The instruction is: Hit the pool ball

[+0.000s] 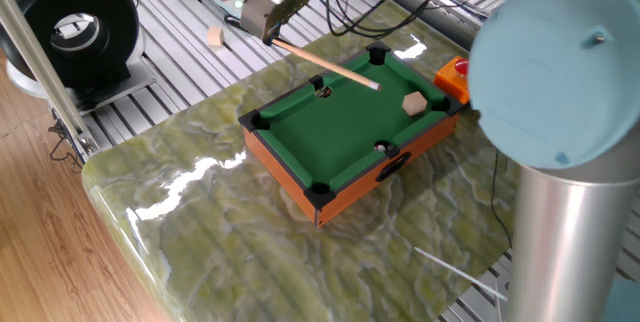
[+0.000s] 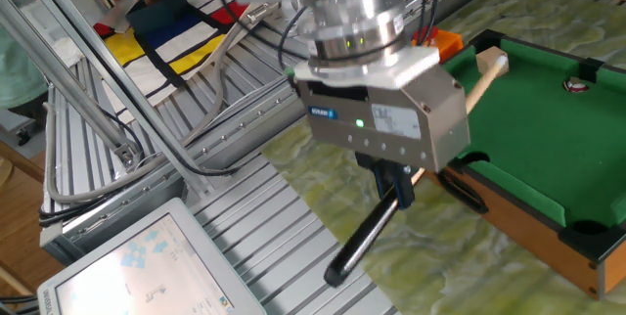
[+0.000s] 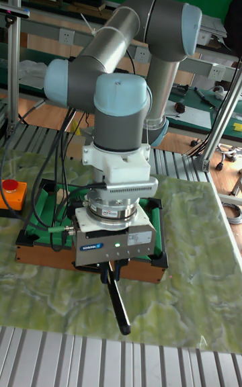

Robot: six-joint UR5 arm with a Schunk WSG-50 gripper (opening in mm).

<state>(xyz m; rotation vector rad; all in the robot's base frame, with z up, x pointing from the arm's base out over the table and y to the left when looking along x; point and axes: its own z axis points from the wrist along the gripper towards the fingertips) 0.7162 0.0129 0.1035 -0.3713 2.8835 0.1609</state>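
The gripper [image 2: 396,183] is clamped on a cue stick [image 1: 325,64], black-handled, whose pale tip reaches over the green felt of the miniature pool table [image 1: 335,127]. One fixed view shows the whole stick and a tan cube [image 1: 414,103] near the far rail. The other fixed view shows the pool ball [image 2: 574,85], apparently beside a rail, well apart from the stick. The tall fixed view hides the felt behind the arm; a red button [image 3: 11,186] sits left.
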